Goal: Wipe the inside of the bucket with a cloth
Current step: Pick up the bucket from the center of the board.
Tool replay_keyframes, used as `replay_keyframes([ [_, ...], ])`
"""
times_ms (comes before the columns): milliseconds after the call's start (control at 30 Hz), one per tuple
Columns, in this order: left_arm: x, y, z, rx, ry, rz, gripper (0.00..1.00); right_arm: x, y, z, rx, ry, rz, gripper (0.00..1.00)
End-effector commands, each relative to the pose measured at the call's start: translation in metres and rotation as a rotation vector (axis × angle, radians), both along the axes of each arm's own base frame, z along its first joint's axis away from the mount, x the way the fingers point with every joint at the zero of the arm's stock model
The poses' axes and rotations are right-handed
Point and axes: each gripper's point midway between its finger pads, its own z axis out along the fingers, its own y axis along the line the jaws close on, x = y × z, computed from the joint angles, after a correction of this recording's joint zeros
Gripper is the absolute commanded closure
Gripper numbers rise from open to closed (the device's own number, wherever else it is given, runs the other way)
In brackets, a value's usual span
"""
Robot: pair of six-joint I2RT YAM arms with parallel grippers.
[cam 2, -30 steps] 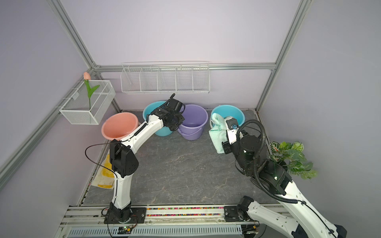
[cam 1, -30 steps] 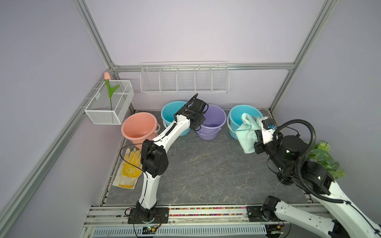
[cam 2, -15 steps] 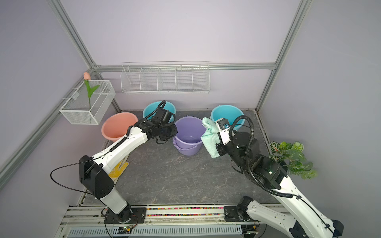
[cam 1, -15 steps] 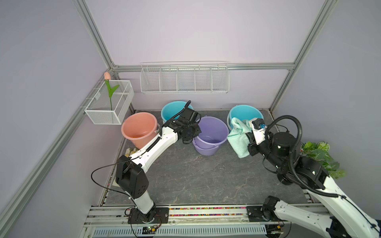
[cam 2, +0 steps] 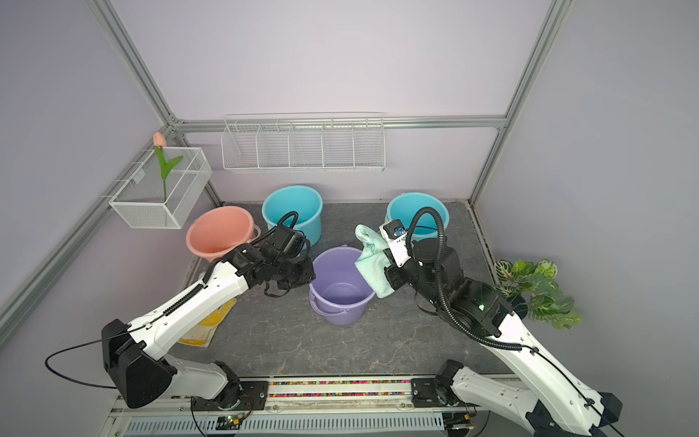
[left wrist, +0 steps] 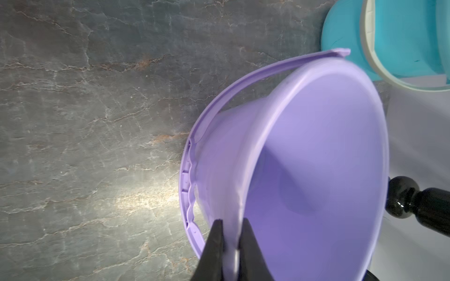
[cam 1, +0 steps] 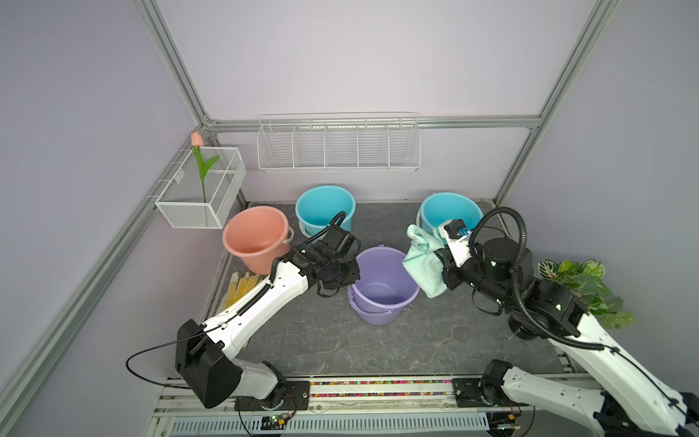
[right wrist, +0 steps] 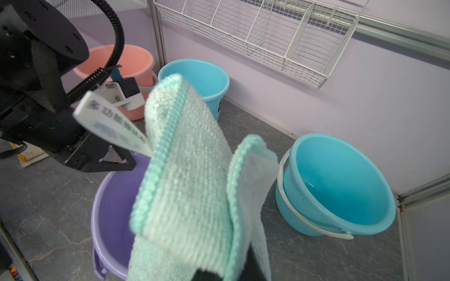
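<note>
The purple bucket (cam 1: 382, 293) (cam 2: 342, 293) stands upright mid-table in both top views, nothing inside it. My left gripper (cam 1: 354, 271) (left wrist: 232, 222) is shut on the bucket's left rim (left wrist: 316, 158), one finger inside the wall and one outside. The pale mint-green cloth (cam 1: 423, 261) (cam 2: 372, 266) (right wrist: 190, 182) hangs folded from my right gripper (cam 1: 442, 265) (right wrist: 229, 272), which is shut on it. The cloth hangs over the bucket's right rim (right wrist: 114, 202) and hides most of the right fingers.
A pink bucket (cam 1: 255, 236) and a teal bucket (cam 1: 325, 208) stand at the back left, another teal bucket (cam 1: 448, 212) at the back right. A yellow-dotted glove (cam 1: 242, 287) lies by the left wall. A plant (cam 1: 582, 287) stands at the right. Wire baskets (cam 1: 338, 143) hang on the walls.
My left gripper has pulled the purple bucket from the back row out toward the middle of the table. My right gripper has carried the cloth leftward and forward alongside it.
</note>
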Motion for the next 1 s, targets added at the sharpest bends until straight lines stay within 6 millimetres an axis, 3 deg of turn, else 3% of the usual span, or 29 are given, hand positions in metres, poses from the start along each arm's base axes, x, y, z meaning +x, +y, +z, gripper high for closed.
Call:
replay_keyframes([
  [0,-0.009,0.003,-0.012,0.033,0.037,-0.039,0.87,-0.003,0.011,0.004,0.045,0.032,0.042,0.93],
  [600,-0.01,0.005,-0.024,0.098,0.059,-0.089,0.78,-0.007,0.031,-0.014,0.042,0.111,0.093,0.93],
  [800,-0.01,0.007,-0.028,0.107,0.061,-0.088,0.83,-0.007,0.038,-0.021,0.028,0.13,0.111,0.93],
  [967,-0.008,0.009,-0.023,0.099,0.034,-0.077,0.98,-0.008,0.047,-0.028,0.017,0.15,0.14,0.93],
])
